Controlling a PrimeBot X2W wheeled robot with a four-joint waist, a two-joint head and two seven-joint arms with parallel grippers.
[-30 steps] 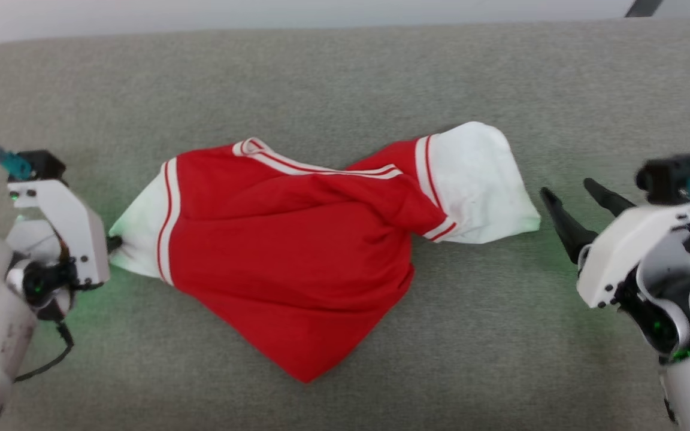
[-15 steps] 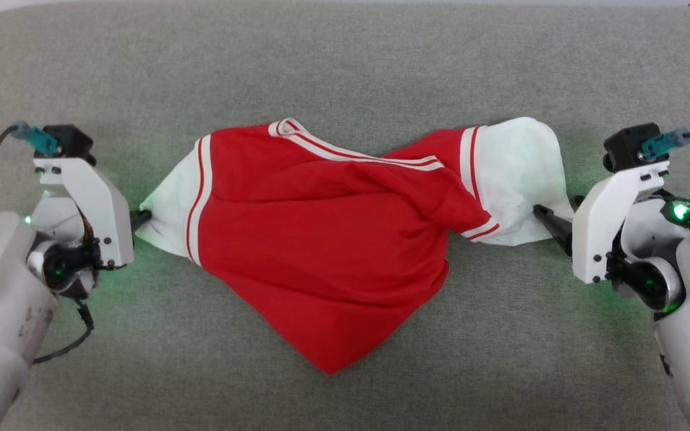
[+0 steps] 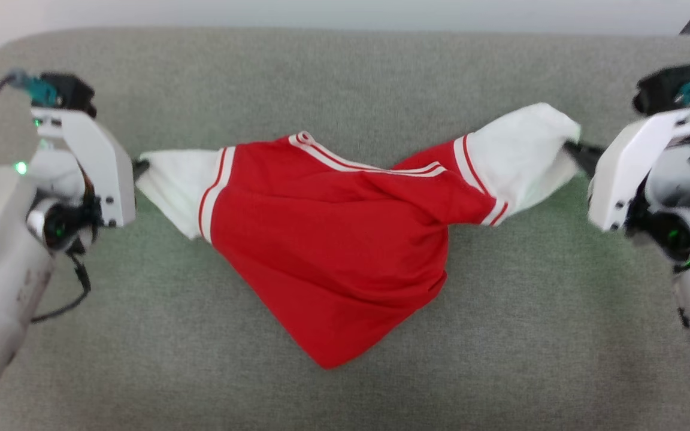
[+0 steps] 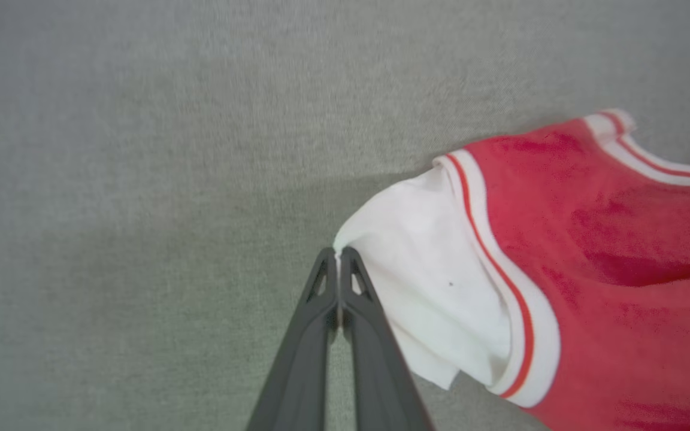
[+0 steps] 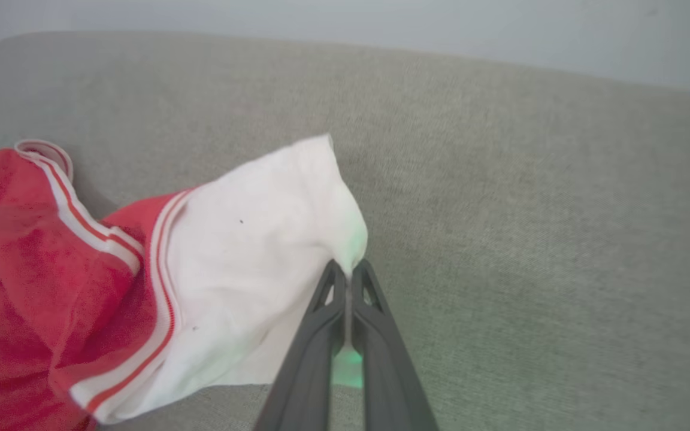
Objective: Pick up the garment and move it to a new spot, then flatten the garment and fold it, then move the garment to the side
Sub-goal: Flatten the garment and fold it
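The grey upholstered surface [image 3: 345, 78] carries the work. The garment [image 3: 333, 239] lies across its middle, bunched and twisted, with the red body sagging to a point toward the near edge and the striped trim uppermost. That lower point rests on the surface. The garment is judged to be light, soft jersey with no stiffness: it drapes, stretches under tension and slumps between whichever edges are held. It is not fragile, but thin fabric can slip out of a narrow pinch if pulled abruptly. Suitable holds are the sleeve ends or shoulder seams, one on each side, spread evenly. The right sleeve [image 3: 524, 155] and the left sleeve [image 3: 174, 182], both white, are drawn outward. The left hand [image 4: 338, 256] is closed, pinching the outer edge of the left sleeve. The right hand [image 5: 350, 270] is likewise closed on the outer edge of the right sleeve. Judged step: the lift that begins the move to a new spot.
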